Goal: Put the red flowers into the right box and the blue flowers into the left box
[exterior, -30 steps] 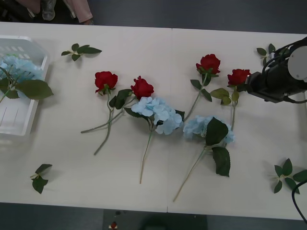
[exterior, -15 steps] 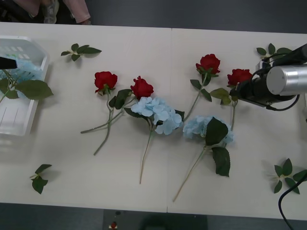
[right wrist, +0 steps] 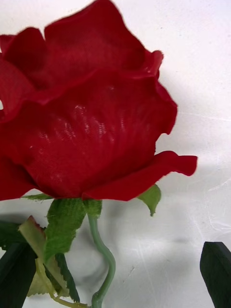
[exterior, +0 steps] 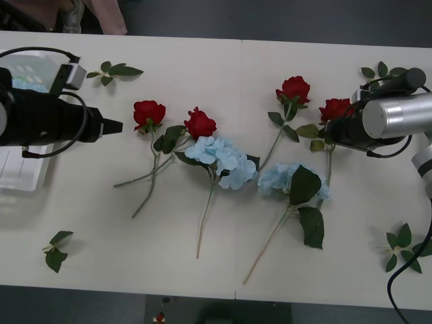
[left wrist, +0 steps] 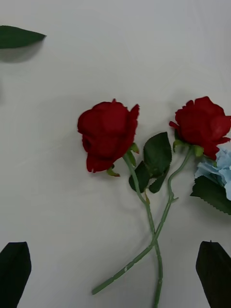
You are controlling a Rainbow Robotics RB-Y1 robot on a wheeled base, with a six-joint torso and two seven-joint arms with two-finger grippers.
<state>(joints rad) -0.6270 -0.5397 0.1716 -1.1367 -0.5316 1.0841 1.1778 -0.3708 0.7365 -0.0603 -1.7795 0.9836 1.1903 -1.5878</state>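
Observation:
Four red flowers lie on the white table: one [exterior: 149, 112] at the left, one [exterior: 200, 124] beside it, one [exterior: 294, 88] right of centre and one [exterior: 335, 108] at the far right. Two blue flowers [exterior: 221, 160] [exterior: 283, 177] lie mid-table. My left gripper [exterior: 111, 125] hovers open just left of the leftmost rose [left wrist: 108, 134], black fingers [left wrist: 14, 269] apart. My right gripper [exterior: 331, 129] is open at the far-right rose [right wrist: 91, 125], whose stem [right wrist: 103, 260] runs between the fingers [right wrist: 216, 274]. My left arm partly covers the left box [exterior: 20, 185]. The right box is out of view.
Loose green leaf sprigs lie at the back left [exterior: 115, 70], front left [exterior: 55, 251], front right [exterior: 405, 246] and back right [exterior: 381, 71]. The stems of the two left roses cross [left wrist: 154, 236]. Bare table lies along the front edge.
My left arm has swung in from the left, over the box, up to the leftmost rose. My right arm has lowered, closer onto the far-right rose.

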